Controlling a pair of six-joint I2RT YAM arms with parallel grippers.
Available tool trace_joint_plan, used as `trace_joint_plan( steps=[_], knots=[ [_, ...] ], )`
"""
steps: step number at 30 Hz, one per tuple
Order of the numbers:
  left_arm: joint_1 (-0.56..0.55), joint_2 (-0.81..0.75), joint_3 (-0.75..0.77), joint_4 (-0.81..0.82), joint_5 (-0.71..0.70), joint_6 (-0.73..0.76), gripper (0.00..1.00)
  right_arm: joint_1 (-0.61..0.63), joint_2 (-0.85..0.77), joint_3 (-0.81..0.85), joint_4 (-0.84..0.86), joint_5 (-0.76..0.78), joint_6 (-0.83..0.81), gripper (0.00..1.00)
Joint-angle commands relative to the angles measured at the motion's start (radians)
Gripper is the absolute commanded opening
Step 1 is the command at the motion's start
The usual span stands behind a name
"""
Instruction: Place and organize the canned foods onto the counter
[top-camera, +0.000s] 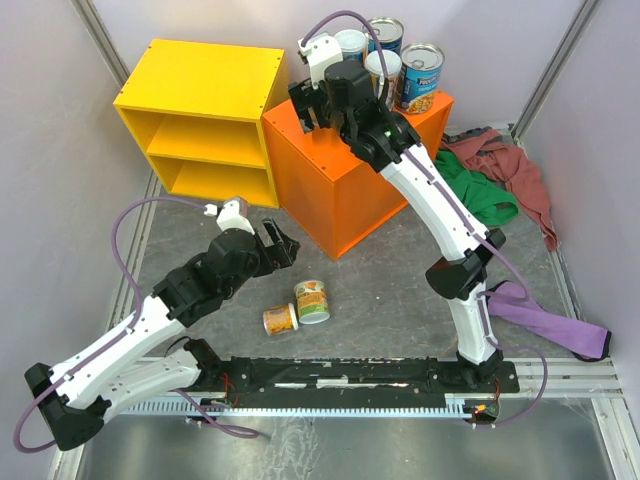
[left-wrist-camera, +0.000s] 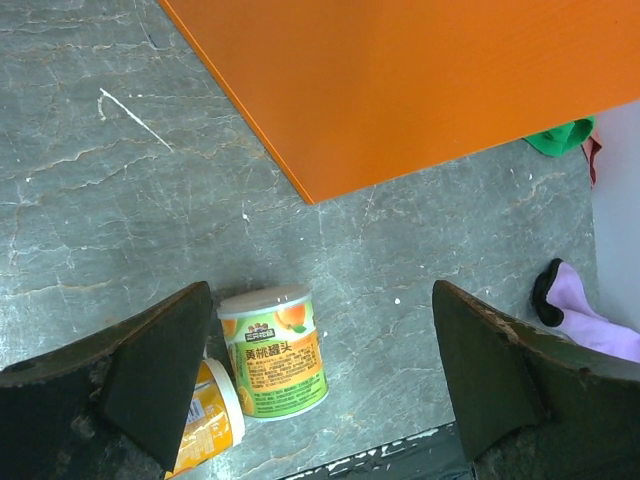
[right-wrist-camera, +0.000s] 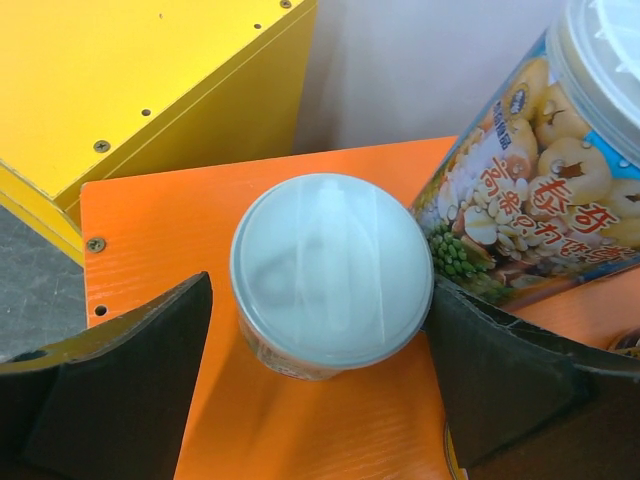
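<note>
Top external: perhaps five tins (top-camera: 422, 75) up on the orange worktop (top-camera: 340, 190), two stragglers (top-camera: 312, 300) by the grey worktop's (top-camera: 400, 300) near edge, left fingers (left-wrist-camera: 150, 370) and right fingers (right-wrist-camera: 120, 390) spread.

Both arms, the left arm (top-camera: 140, 330) and the right arm (top-camera: 440, 205), are white with black joints. A thin purple cable (top-camera: 113, 240) loops along each one, and a tiny green light (top-camera: 385, 130) glows on the right arm. The fingers (left-wrist-camera: 150, 385) are fat black wedges with scuffed edges.
</note>
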Motion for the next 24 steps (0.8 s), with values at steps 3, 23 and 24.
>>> trace_joint_plan(
  steps=[3, 23, 24],
  knots=[
    [0.004, 0.010, -0.002, 0.012, 0.034, 0.036, 0.98, 0.027, -0.039, 0.019, 0.050, 0.003, -0.035, 0.96],
    [0.002, 0.085, 0.000, -0.100, 0.186, 0.087, 0.99, 0.113, -0.303, -0.154, 0.062, 0.122, -0.073, 0.99],
    [0.003, 0.094, 0.005, -0.110, 0.204, 0.108, 0.99, 0.126, -0.333, -0.175, 0.058, 0.132, -0.071, 0.99]
  ],
)
